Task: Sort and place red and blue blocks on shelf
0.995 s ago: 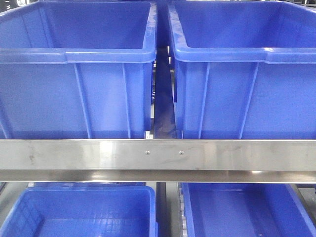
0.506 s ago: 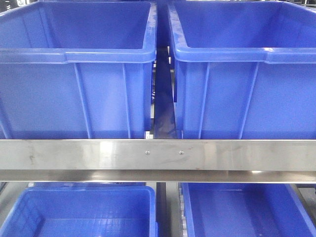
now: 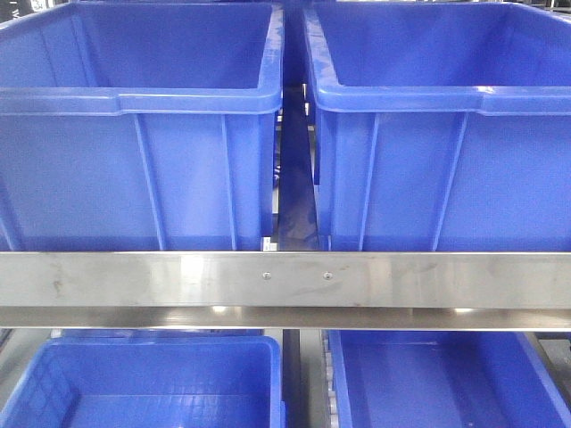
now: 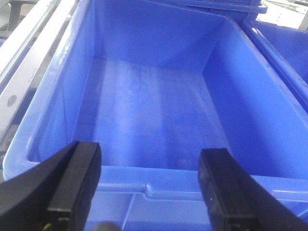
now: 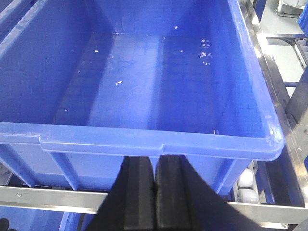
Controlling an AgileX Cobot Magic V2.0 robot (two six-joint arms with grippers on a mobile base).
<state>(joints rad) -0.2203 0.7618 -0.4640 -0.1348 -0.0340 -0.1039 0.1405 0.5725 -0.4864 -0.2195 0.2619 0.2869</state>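
Observation:
The red and blue blocks are out of view in every frame. The shelf shows as a brushed steel front rail (image 3: 285,279) with two small screws, and as a steel rail (image 5: 38,197) under the bin in the right wrist view. My left gripper (image 4: 149,185) is open, its black fingers (image 4: 77,180) wide apart over the near rim of an empty blue bin (image 4: 149,115), nothing between them. My right gripper (image 5: 155,192) is shut with its pads pressed together, empty, just in front of another blue bin (image 5: 144,77). Neither gripper appears in the front view.
Two large blue bins (image 3: 134,134) (image 3: 446,134) stand side by side on the upper tier, with two more bins (image 3: 152,383) (image 3: 446,383) below the rail. White rollers (image 5: 248,185) line the rack beside the right bin. White specks lie on that bin's floor.

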